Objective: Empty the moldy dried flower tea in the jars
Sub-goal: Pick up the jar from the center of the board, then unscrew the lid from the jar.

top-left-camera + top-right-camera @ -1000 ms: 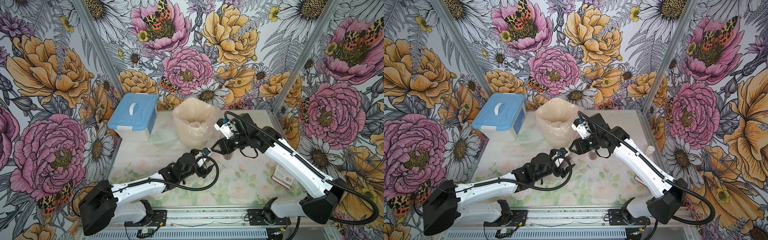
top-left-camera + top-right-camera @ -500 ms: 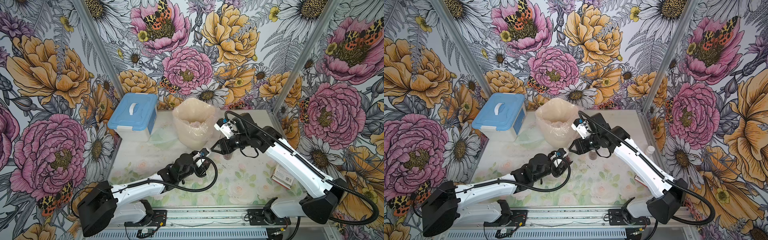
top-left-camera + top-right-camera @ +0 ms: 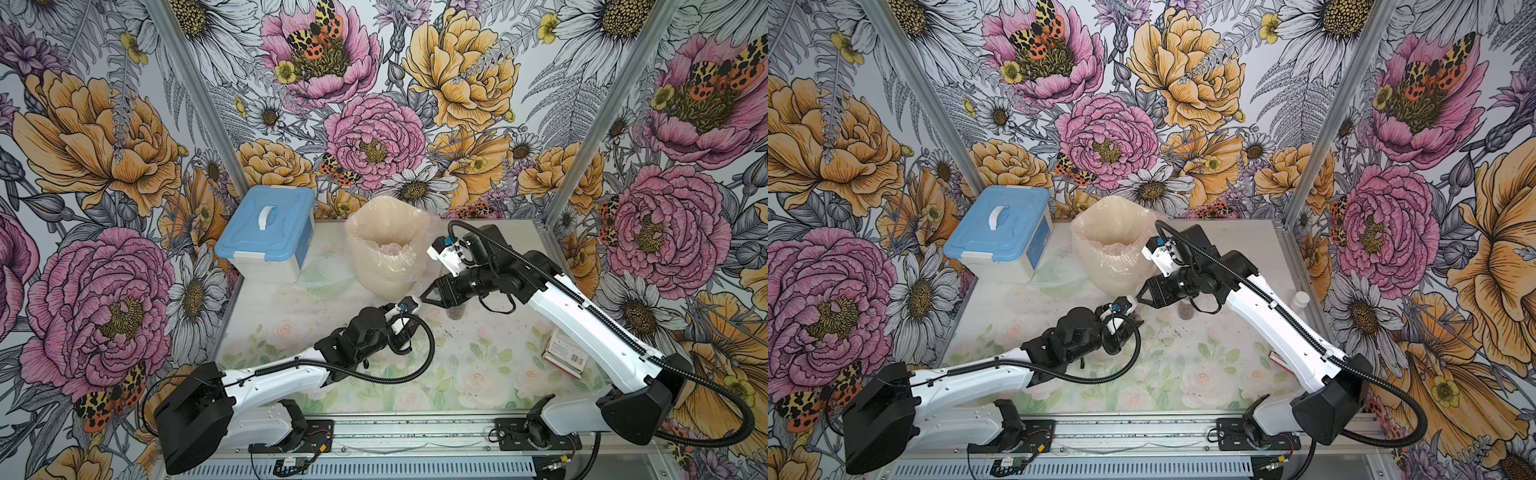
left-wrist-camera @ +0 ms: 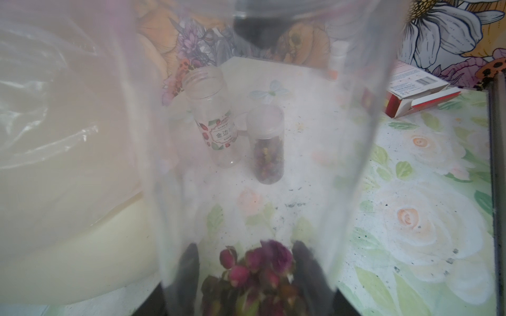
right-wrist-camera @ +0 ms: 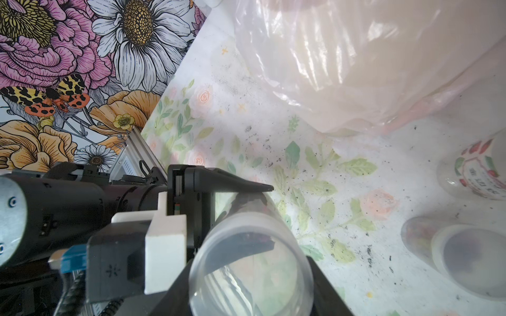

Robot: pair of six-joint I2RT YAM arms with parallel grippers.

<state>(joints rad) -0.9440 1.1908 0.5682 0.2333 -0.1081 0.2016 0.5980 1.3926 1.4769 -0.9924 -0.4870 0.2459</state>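
Ideally the left gripper, pinching the clear jar with rosebuds pooled inside, holds firm while the right gripper, clamped on its lid, twists it off beside the lined bin.

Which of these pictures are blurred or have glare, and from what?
Left wrist view: the held jar is too near the lens, so its walls smear and the labelled jar and lidded jar behind look hazy. Right wrist view: glare streaks on the bag; the lidded jar is soft. Both top views: sharp, evenly lit.
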